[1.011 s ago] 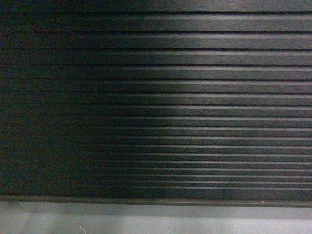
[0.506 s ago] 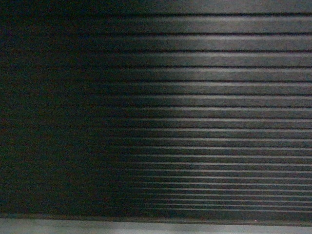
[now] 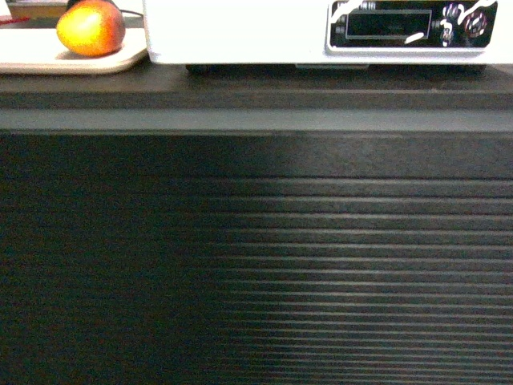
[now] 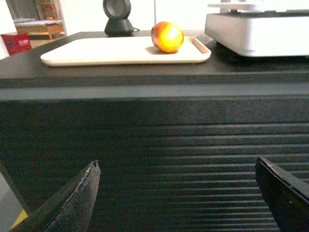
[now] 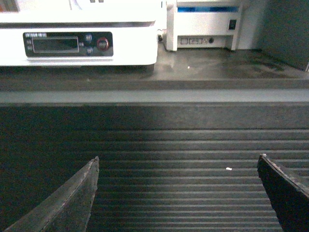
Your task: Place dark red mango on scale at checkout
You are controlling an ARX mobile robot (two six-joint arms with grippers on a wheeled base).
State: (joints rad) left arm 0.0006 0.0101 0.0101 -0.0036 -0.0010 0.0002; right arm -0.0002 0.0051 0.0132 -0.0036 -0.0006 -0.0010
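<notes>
Head view: the camera had risen since the preceding half-second, when only ribbed slats and grey plinth filled the frame; the checkout [image 3: 256,265] countertop now showed, with the dark red mango [image 3: 90,28] on a beige tray [image 3: 48,60] left of the scale [image 3: 240,36]. Left wrist view: the left gripper [image 4: 178,193] stood wide and empty below the counter edge; the mango lay on the tray's right end, near the scale, and what appeared to be a scanner [image 4: 117,17] stood behind. Right wrist view: the right gripper [image 5: 178,193] likewise stood wide and empty, facing the scale's display. The mango was now in sight but ungrasped.
</notes>
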